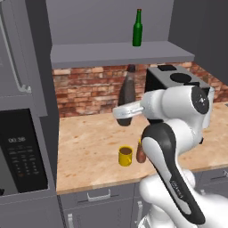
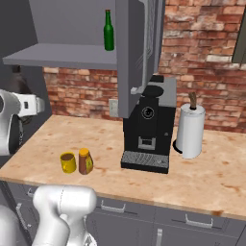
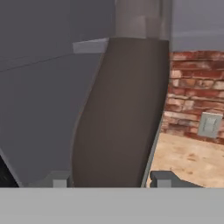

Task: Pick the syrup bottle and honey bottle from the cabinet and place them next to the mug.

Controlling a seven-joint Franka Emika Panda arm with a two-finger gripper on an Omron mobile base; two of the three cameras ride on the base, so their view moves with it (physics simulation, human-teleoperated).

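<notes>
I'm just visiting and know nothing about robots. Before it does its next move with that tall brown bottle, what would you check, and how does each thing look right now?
1. Grip: the gripper has a finger on each side of the syrup bottle, shut on it. Ok.
2. Bottle roughly upright: ok.
3. Bottle out of the cabinet: it hangs below the shelf, over the counter. Ok.
4. Honey bottle already beside the mug: ok.
5. Free counter near the mug for the syrup bottle: bare wood on the mug's other side. Ok.
6. Whether the bottle's base touches the counter: cannot tell.
</notes>
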